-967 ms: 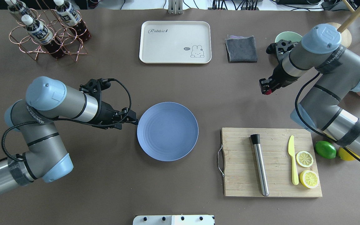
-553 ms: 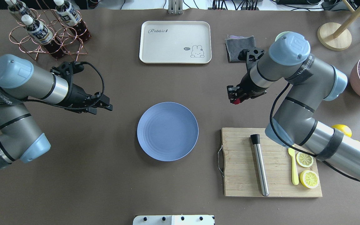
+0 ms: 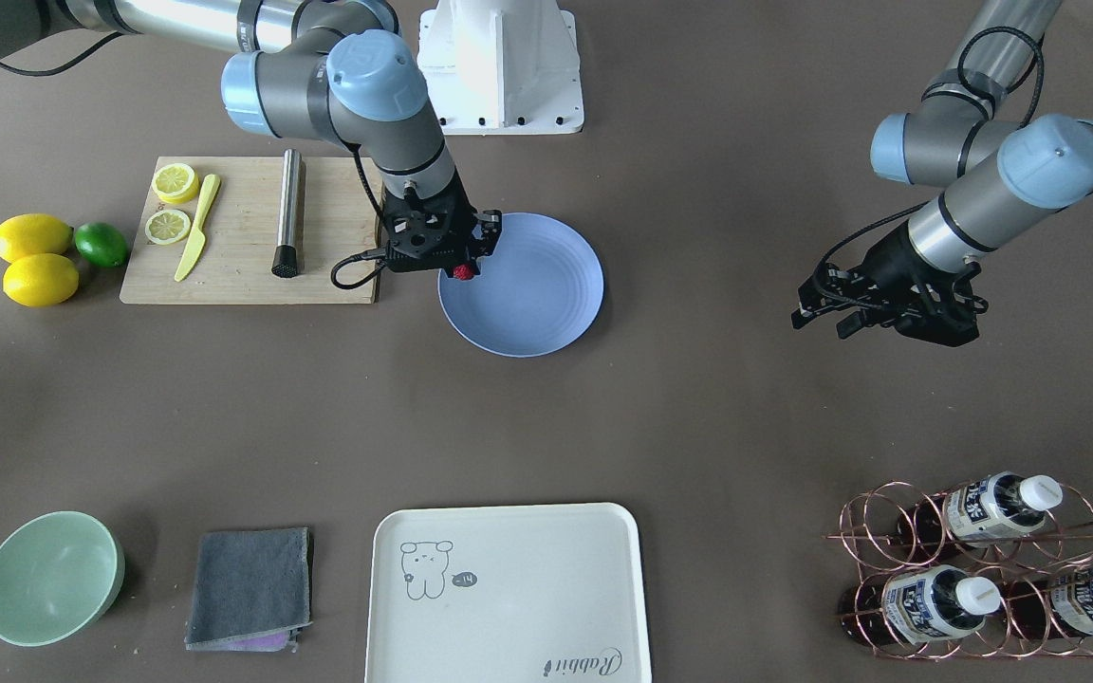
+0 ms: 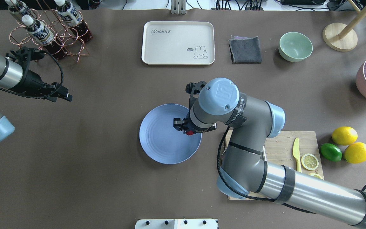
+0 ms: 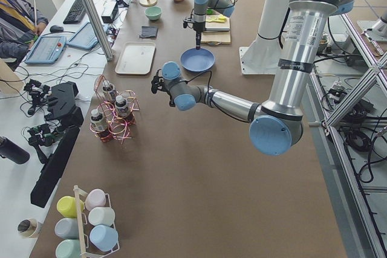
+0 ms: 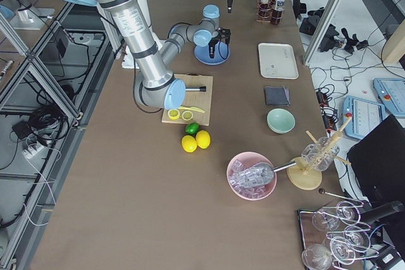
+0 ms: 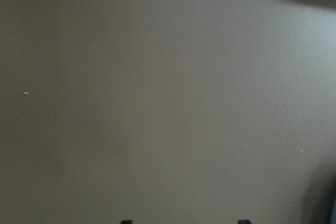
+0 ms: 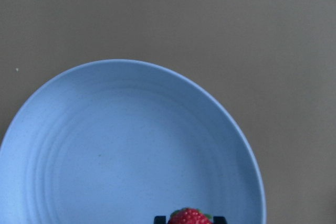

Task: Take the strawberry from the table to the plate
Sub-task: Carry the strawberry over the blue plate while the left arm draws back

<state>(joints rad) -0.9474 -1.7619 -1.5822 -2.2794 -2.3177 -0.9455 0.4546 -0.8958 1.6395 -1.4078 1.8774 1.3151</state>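
my right gripper (image 4: 188,131) clamped on strawberry (image 8: 190,216) | it hangs over plate (image 4: 164,143), near its right rim | gap to plate unclear, probably small | release lies further in over plate, then down

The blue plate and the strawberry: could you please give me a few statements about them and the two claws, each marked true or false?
1. The right claw holds the strawberry over the plate. True.
2. The strawberry lies loose on the plate. False: it is gripped between the right claw's fingers.
3. The left claw hangs over the plate. False: it is over bare table, well off to the plate's side.
4. The left claw is open and holds nothing. True.
5. Lemon slices lie on the plate. False: they lie on the cutting board.
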